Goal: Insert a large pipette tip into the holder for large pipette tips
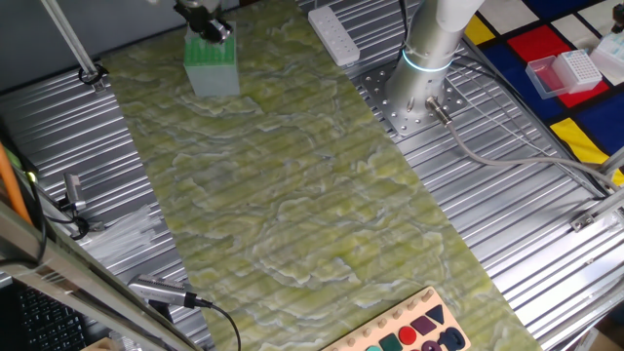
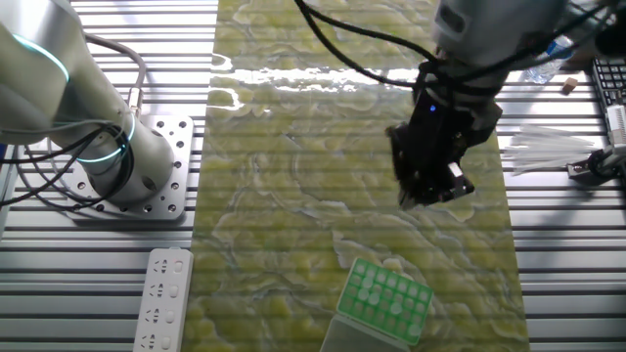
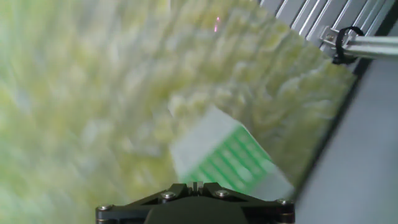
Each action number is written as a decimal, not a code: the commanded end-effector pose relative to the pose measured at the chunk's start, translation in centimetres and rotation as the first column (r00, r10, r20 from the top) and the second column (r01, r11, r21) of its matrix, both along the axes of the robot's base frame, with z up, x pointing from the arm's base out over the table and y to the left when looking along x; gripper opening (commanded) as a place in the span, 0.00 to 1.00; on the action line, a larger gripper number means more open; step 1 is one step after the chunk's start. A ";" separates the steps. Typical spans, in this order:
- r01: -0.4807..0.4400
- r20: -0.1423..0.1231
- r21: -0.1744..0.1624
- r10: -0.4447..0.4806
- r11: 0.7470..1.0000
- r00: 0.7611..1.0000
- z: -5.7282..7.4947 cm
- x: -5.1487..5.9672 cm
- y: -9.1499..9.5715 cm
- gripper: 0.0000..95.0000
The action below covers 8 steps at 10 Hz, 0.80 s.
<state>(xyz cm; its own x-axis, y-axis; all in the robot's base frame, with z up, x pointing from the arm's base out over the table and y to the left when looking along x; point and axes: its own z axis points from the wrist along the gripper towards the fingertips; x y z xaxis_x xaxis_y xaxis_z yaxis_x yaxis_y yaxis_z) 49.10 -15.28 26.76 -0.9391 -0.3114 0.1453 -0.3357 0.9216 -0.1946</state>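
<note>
Your jaws are set closed, but you cannot tell whether they hold anything: the gripper (image 2: pixel 430 186) shows only as a dark block above the mat, its fingers are out of the blurred hand view, and no large pipette tip is visible between them. The holder for large pipette tips (image 2: pixel 384 298) stands on the green marbled mat (image 2: pixel 284 196) near the gripper. A pile of pale tips (image 2: pixel 548 152) lies on the ribbed table (image 2: pixel 558 274) beyond the mat. Descending now with an unconfirmed grasp risks missing a hole or knocking the light rack over.
</note>
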 end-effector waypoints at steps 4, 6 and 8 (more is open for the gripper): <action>0.359 0.147 0.217 -0.394 0.908 0.907 -0.3 2.3 4.5 0.00; 0.384 0.142 0.224 -0.420 0.896 0.896 -0.4 2.8 5.8 0.00; 0.384 0.136 0.225 -0.419 0.896 0.898 -1.3 3.7 6.9 0.00</action>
<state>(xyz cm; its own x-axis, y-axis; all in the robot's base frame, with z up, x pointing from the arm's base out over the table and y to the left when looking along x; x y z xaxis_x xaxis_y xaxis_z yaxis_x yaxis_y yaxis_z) 52.41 -8.84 25.71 -0.9947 0.0861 -0.0570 0.0879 0.9957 -0.0283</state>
